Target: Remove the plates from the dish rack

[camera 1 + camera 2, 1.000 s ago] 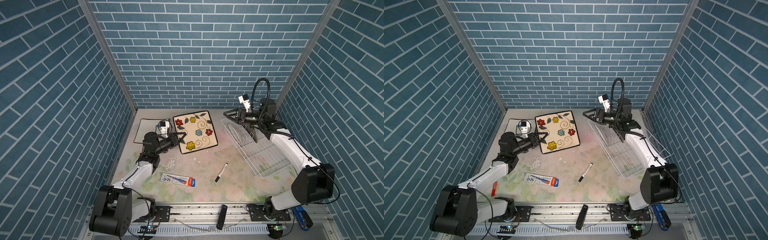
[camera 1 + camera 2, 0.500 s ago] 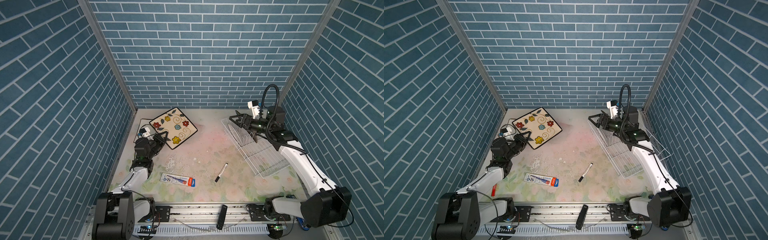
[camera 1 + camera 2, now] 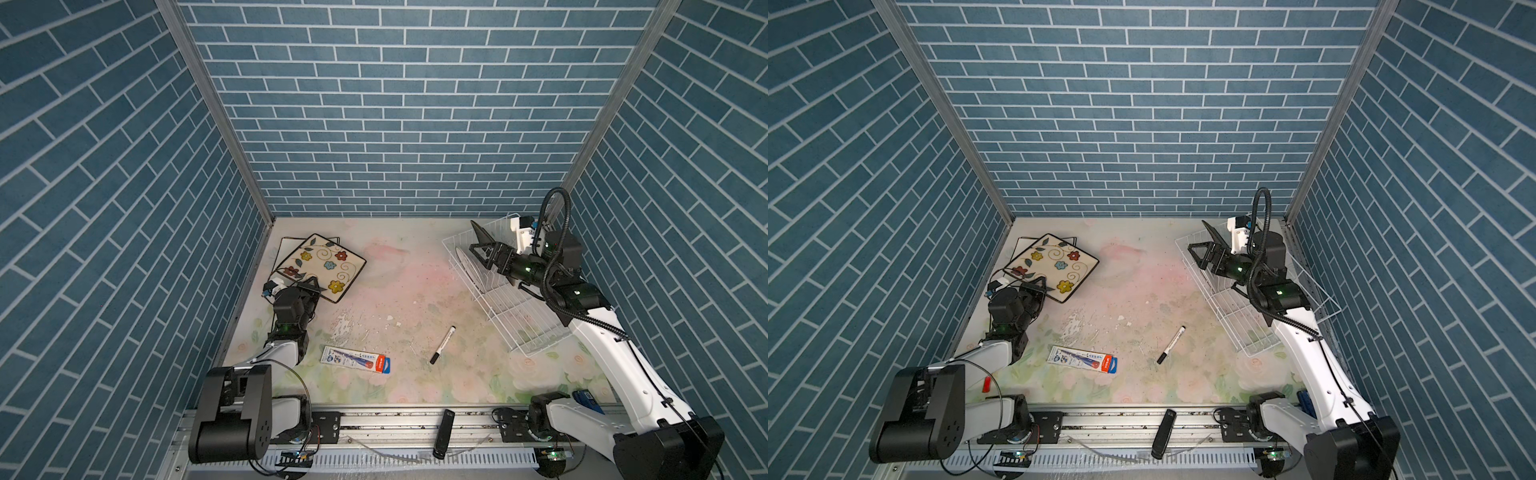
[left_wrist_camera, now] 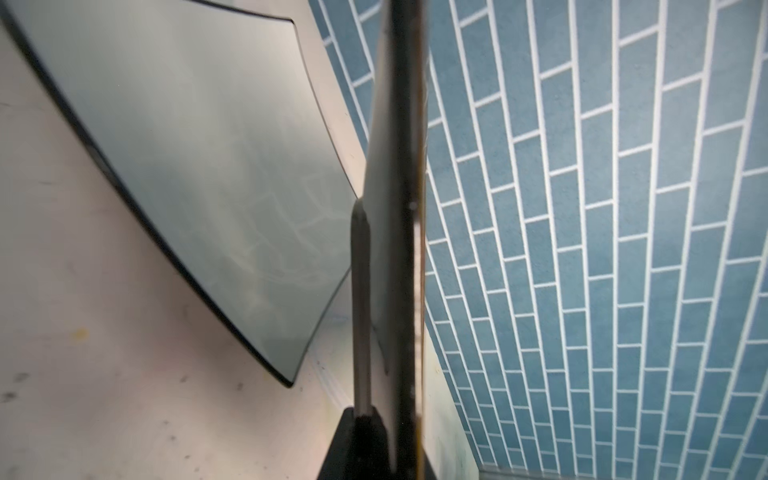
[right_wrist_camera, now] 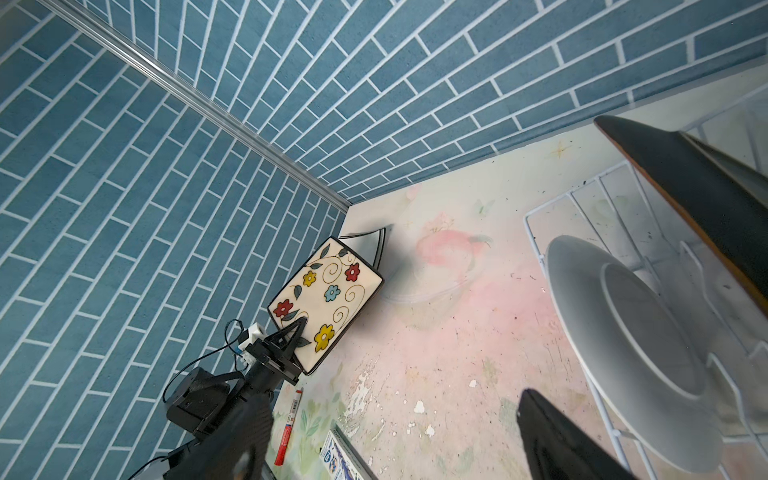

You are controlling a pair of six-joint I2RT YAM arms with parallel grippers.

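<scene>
The flowered plate point(image 3: 322, 264) hangs tilted far across the table from the dish rack point(image 3: 523, 320), above a white black-rimmed plate point(image 3: 283, 251) lying flat there. The left gripper point(image 3: 308, 287) is closed on one edge of it only. Held by so little, it could twist or slip in the jaws. Let go at this slant, it may strike the white plate and chip.

In the rack a round white plate point(image 5: 623, 332) and a black plate point(image 5: 685, 183) stand on edge. The right gripper point(image 5: 395, 449) is just beside the round one, jaws spread wide and empty. A careless reach could knock it into the black plate.

Whether the flowered plate's far edge touches the white plate I cannot tell, and the right arm hides part of the rack.
</scene>
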